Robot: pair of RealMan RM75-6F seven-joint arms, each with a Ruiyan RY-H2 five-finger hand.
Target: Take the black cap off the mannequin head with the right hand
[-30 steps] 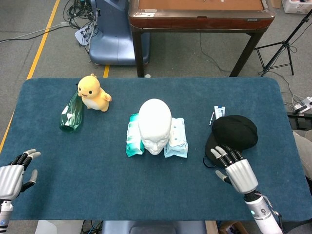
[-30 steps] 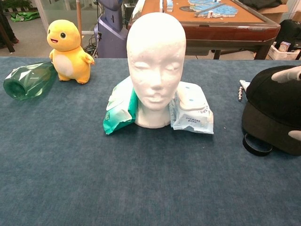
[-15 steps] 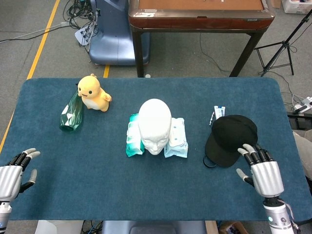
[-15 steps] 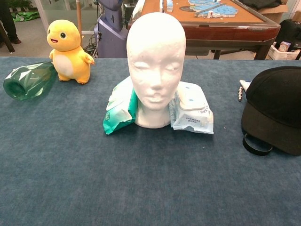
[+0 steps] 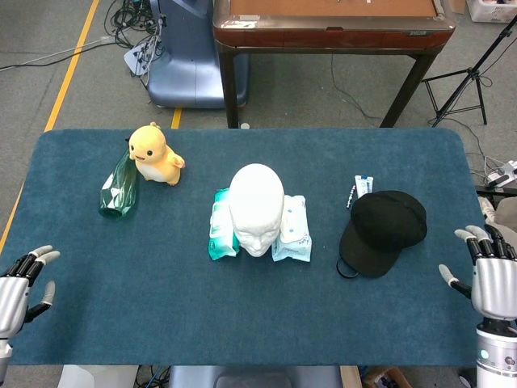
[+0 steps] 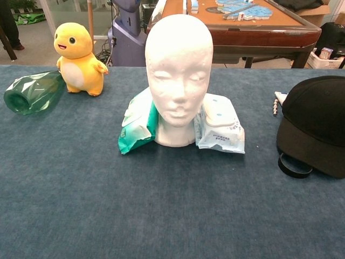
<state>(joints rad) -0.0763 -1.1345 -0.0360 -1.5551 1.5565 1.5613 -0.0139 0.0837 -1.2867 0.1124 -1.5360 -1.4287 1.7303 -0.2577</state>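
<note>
Now the black cap (image 5: 383,230) lies on the blue table (image 5: 161,267), right of the bare white mannequin head (image 5: 257,207) and apart from it. Well to the cap's right, the right hand (image 5: 487,271) hangs at the table edge, fingers spread, holding nothing. Across the table, the left hand (image 5: 18,283) is likewise spread and empty.

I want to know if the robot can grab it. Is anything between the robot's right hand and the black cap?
No. In the head view only bare blue table cover lies between the right hand and the black cap. The hand is apart from it.
</note>
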